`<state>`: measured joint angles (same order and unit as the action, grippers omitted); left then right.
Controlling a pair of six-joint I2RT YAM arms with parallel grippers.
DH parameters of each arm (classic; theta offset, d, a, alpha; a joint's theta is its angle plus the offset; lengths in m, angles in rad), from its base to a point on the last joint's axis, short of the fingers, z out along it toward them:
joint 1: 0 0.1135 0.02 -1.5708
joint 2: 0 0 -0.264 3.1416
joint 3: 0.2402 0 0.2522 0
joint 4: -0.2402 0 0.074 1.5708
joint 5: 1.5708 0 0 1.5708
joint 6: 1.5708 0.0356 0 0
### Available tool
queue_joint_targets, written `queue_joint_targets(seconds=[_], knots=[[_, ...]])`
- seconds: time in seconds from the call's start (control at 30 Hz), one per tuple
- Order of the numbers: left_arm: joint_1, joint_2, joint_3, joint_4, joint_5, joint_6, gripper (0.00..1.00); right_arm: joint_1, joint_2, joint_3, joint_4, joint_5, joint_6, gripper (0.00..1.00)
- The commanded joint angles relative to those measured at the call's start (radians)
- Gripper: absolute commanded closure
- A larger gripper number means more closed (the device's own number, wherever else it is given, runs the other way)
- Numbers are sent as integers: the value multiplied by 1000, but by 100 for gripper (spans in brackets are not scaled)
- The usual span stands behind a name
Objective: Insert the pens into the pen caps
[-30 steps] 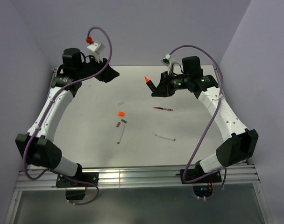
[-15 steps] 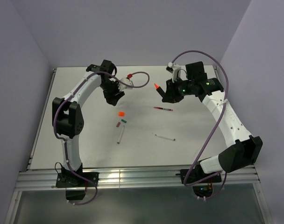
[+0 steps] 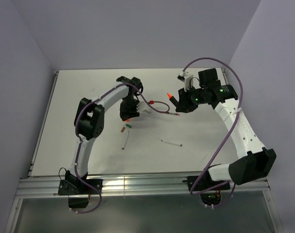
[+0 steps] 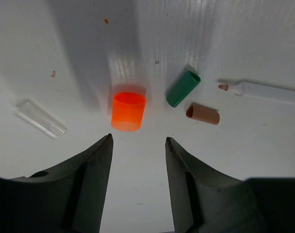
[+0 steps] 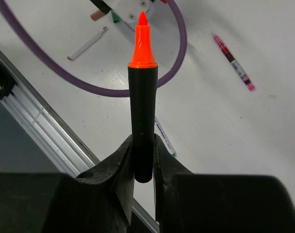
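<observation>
Left to right:

- Clear plastic tube (image 4: 39, 119) lies flat on the table (image 3: 89, 97), off to the left of the caps.
- Left gripper (image 4: 138, 141) points down over the middle of the table. Its jaws are partly spread with nothing between them.
- Orange cap (image 4: 128, 111) sits just past the left fingertips, in line with the gap and untouched. In the top view the gripper mostly covers it.
- Green cap (image 4: 183, 89) lies on its side just right of the orange cap. Brown cap (image 4: 203, 113) lies right beside the green one; whether they touch, cannot tell.
- White pen (image 4: 269, 92) lies flat and uncapped, with its brown nib pointing at the green cap but apart from it.
- Second white pen (image 3: 171, 142) lies alone, nearer the arm bases and toward the right.
- Red pen (image 5: 233, 62) lies flat on the table below the right arm's wrist, near a purple cable (image 3: 159, 103) loop.
- Black marker (image 5: 142, 121) is off the table with its lower end pinched in the right gripper (image 5: 143, 160). The jaws are narrow and tight on the barrel. The bare orange tip points toward the left arm.
</observation>
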<state>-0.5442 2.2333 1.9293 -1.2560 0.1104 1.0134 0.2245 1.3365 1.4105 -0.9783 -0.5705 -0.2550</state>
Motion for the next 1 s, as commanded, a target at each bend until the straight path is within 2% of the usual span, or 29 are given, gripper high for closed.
queue_joint_targets(seconds=[0.0, 0.17, 0.43, 0.9, 0.97], knots=[[-17, 37, 97, -42, -61, 30, 47, -13, -49, -5, -16, -25, -24, 100], [-37, 78, 126, -39, -86, 34, 46, -16, -50, 11, -33, -25, -35, 100], [-54, 95, 89, -29, -101, 13, 46, -19, -19, 15, -51, -68, -49, 100], [-71, 103, 28, 81, -106, -9, 46, -20, 15, 35, -69, -80, -58, 100], [-72, 101, 5, 104, -144, -9, 47, -20, 21, 36, -71, -77, -59, 100]])
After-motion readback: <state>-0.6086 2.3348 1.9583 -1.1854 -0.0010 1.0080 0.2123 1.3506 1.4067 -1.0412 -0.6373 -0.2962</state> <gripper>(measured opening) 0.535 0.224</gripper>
